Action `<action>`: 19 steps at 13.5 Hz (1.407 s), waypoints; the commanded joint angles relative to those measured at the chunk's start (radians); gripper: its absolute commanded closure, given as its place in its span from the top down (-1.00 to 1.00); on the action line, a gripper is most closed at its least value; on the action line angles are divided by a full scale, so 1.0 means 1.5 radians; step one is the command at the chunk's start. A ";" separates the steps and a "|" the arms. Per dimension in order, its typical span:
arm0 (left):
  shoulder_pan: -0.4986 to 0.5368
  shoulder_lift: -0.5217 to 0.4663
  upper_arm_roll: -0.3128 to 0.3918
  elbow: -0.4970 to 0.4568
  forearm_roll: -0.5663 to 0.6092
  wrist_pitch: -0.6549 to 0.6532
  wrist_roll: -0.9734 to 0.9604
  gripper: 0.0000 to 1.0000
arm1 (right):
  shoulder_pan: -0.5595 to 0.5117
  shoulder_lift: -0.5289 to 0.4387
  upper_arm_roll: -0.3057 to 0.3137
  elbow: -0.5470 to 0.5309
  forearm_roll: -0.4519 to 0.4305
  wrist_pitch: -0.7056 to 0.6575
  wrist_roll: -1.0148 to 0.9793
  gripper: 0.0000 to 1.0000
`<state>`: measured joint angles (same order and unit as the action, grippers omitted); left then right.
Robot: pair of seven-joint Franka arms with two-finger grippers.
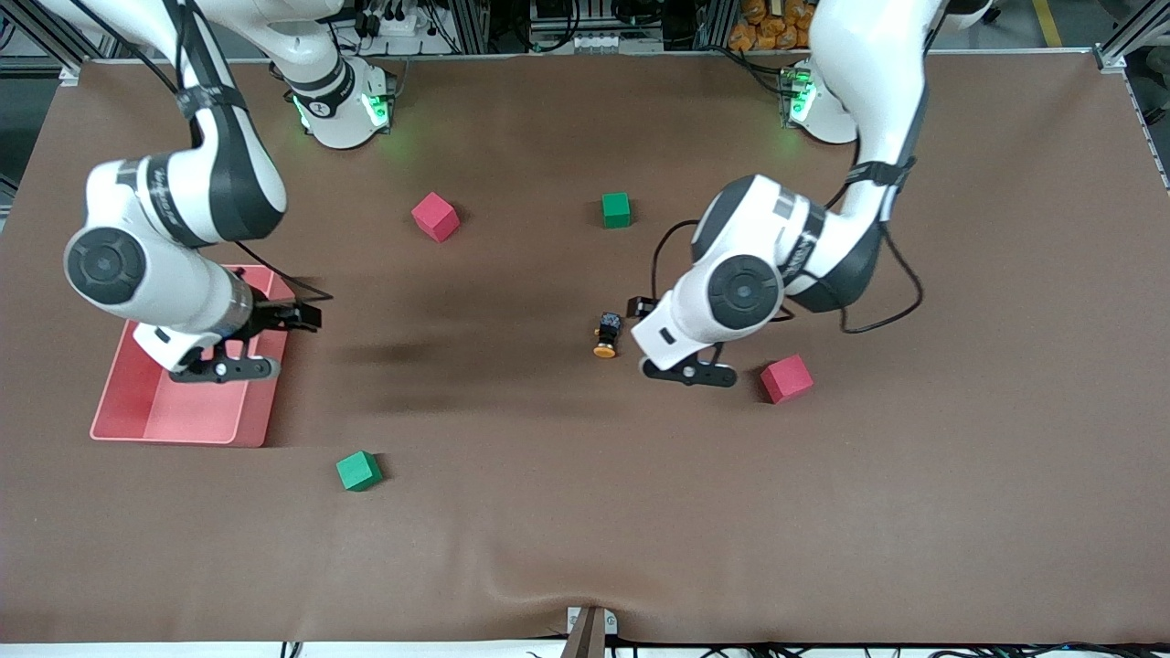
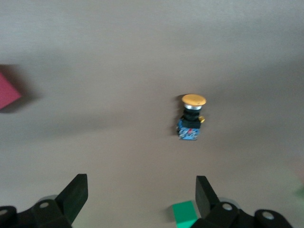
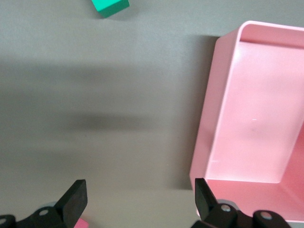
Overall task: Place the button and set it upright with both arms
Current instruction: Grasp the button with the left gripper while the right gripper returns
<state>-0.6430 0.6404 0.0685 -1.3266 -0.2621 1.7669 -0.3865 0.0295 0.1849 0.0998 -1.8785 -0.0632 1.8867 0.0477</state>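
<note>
We see a pink tray (image 1: 137, 402) near the right arm's end of the counter (image 1: 585, 512), with nothing inside it. No writing is legible to us anywhere. The button (image 1: 606, 334) lies on its side near the counter's middle, orange cap toward the front camera, with bare brown surface all around it. The left tool (image 2: 141, 197) hangs over the counter just beside the button, fingers spread wide and holding nothing. The right tool (image 3: 137, 197) hangs over the tray's edge, equally wide open and empty.
</note>
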 commanded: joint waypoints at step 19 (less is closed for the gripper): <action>-0.086 0.182 -0.005 0.063 -0.013 0.070 -0.016 1.00 | 0.024 -0.099 -0.096 0.319 0.001 -0.362 -0.074 1.00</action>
<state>-0.7729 0.9011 0.0621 -1.2595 -0.2632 1.8902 -0.4241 0.0515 0.0248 -0.0313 -1.4241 -0.0625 1.3570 -0.0723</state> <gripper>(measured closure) 0.000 0.000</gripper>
